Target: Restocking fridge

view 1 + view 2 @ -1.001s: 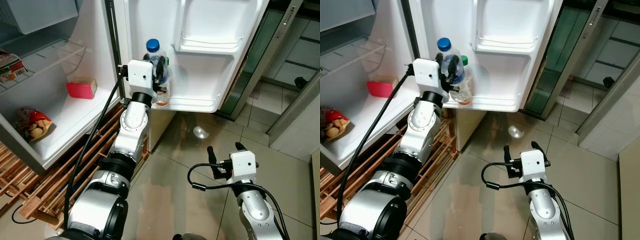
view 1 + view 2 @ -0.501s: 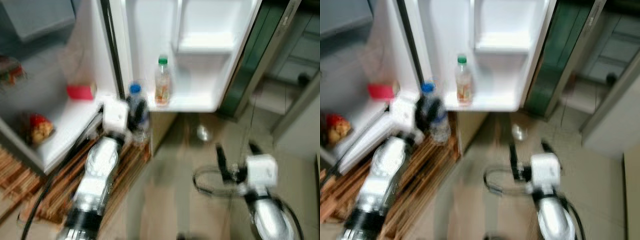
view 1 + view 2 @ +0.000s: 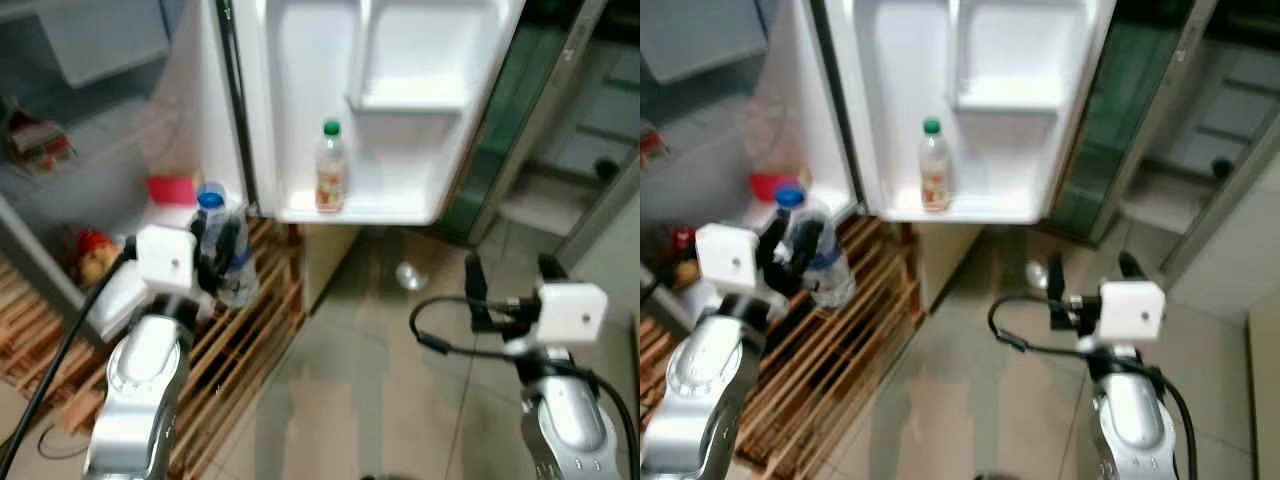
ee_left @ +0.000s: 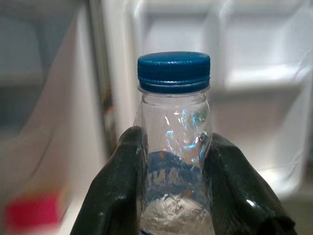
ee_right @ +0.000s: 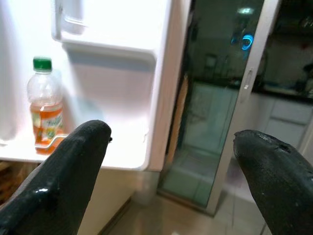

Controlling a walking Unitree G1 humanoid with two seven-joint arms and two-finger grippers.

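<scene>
My left gripper (image 3: 220,250) is shut on a clear water bottle with a blue cap (image 3: 217,243), held upright in front of the open fridge, below and left of the door shelf. The left wrist view shows the bottle (image 4: 174,142) between both black fingers (image 4: 117,191). A juice bottle with a green cap (image 3: 329,168) stands on the lowest door shelf (image 3: 380,205); it also appears in the right wrist view as the juice bottle (image 5: 45,105). My right gripper (image 3: 510,285) is open and empty, raised well above the floor at the right.
The fridge's inner shelf holds a red box (image 3: 172,189) and a snack bag (image 3: 88,252). A wooden slatted rack (image 3: 235,335) lies on the floor under the fridge. A glass sliding door (image 3: 545,110) stands to the right. The tiled floor (image 3: 350,400) lies between the arms.
My left gripper has drawn back and down from the door shelf with the water bottle still held. The camera has shifted and blurred. The juice bottle stays on the shelf.
</scene>
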